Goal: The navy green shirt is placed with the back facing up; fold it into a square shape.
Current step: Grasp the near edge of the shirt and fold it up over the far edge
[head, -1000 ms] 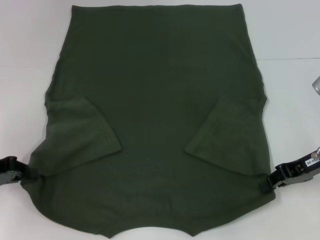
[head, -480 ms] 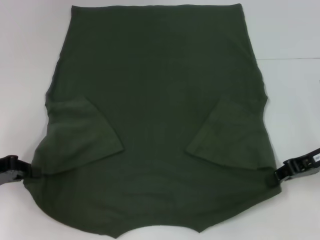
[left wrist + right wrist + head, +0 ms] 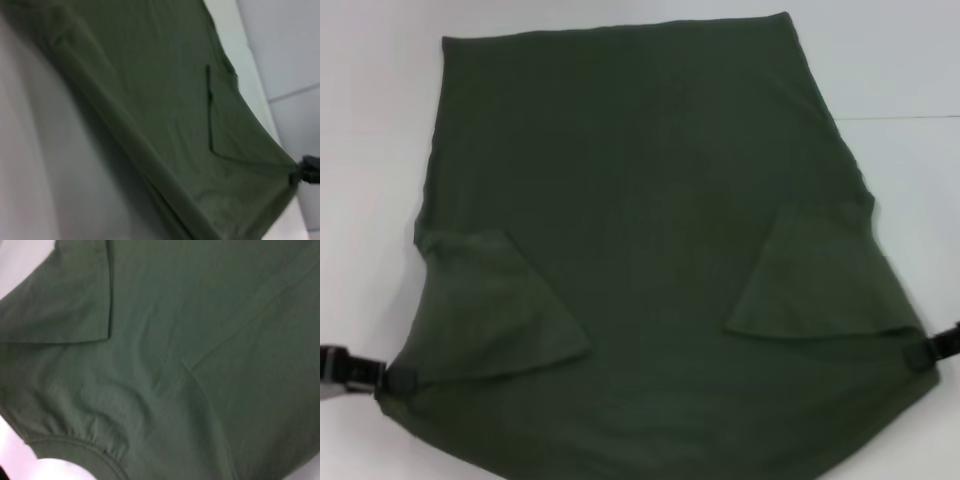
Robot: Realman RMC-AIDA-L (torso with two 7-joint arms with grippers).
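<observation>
Both grippers pinch shoulder corners of the navy green shirt (image 3: pixel 640 250): the left gripper (image 3: pixel 390 380) near the tabletop's (image 3: pixel 370 120) front left edge, the right gripper (image 3: pixel 920 352) near its front right edge. White tabletop, a thin seam crossing its far right side. Plain back up, the shirt is spread taut between them, both short sleeves folded inward.

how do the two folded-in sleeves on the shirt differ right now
On the navy green shirt, the left sleeve sits lower in the head view; the right sleeve starts higher. The left sleeve's inner corner points down toward the near edge; the right sleeve's bottom edge runs almost level. Both lie flat, folded inward, each with a tool at the shirt edge beside it: left tool, right tool.
</observation>
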